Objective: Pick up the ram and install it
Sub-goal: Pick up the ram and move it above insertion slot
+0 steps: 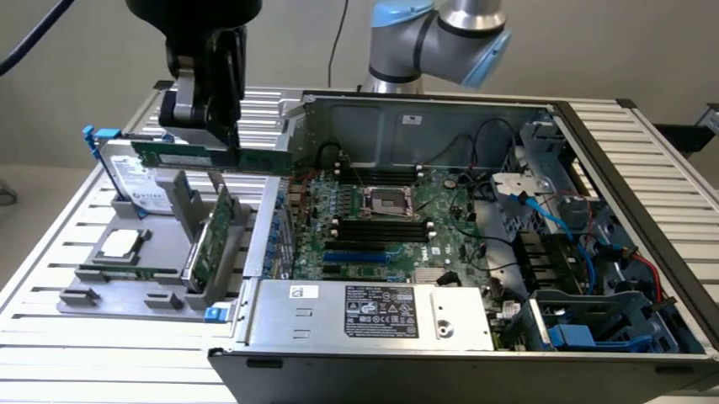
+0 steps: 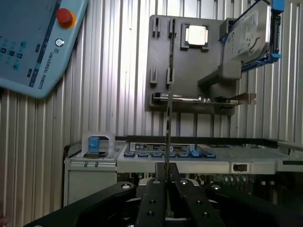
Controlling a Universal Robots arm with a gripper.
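- Table (image 1: 629, 168): slatted metal top that carries everything else.
- Case (image 1: 427, 126): an open computer case lying on its side, in the centre and right of the exterior view.
- Arm (image 1: 450, 34): grey and blue joints at the top centre of the exterior view, behind the case.
- Motherboard (image 1: 382, 227): green board on the case floor, with dark slots near its middle.
- Holder (image 1: 113, 296): grey parts tray on the table, in the lower left of the exterior view, just beside the case.
- Pendant (image 2: 33, 42): pale blue control tablet with a red button, seen in the wrist view.
- Drive (image 1: 135, 181): silver hard drive with blue rails, standing on edge in the holder.
- Card (image 1: 208, 240): wide green board standing upright in the holder.
- Gripper (image 1: 214, 145): black claw in the upper left of the exterior view, above the holder; its fingers (image 2: 156, 189) are pressed together on the ram.
- Ram (image 1: 264, 160): narrow green stick held level in the air, clear of the holder, with one end near the case's wall; edge-on in the wrist view (image 2: 167, 118).
- CPU (image 1: 121, 244): square silver chip lying flat in the holder.
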